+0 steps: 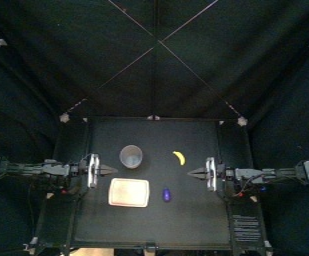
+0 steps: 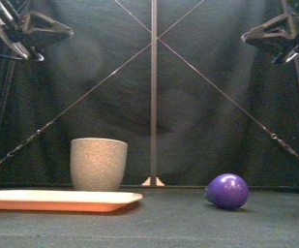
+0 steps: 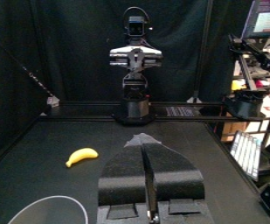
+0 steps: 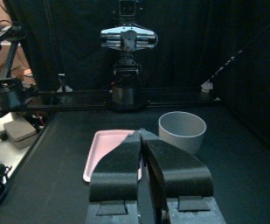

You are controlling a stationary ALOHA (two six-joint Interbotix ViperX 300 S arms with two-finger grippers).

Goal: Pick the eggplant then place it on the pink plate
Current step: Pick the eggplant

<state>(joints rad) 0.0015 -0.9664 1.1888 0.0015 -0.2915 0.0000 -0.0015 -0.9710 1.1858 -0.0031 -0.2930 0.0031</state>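
From here I see the purple eggplant (image 1: 165,196) lying on the black table (image 1: 197,215) toward the front, just to the right of the pink plate (image 1: 130,192) and not touching it; in the front view the eggplant (image 2: 226,191) rests on the tabletop with a clear gap between it and the plate's (image 2: 61,201) right end; behind the plate stands the tall grey cup (image 1: 131,155), upright, and a yellow banana (image 1: 180,158) lies to its right, near the back half of the table; the left gripper (image 1: 93,172) hangs at the table's left side, raised well above the surface, its jaws pressed together on nothing in its wrist view (image 3: 143,140); the right gripper (image 1: 194,172) hangs opposite at the right, likewise raised, jaws closed and empty (image 4: 143,133); neither gripper touches anything.
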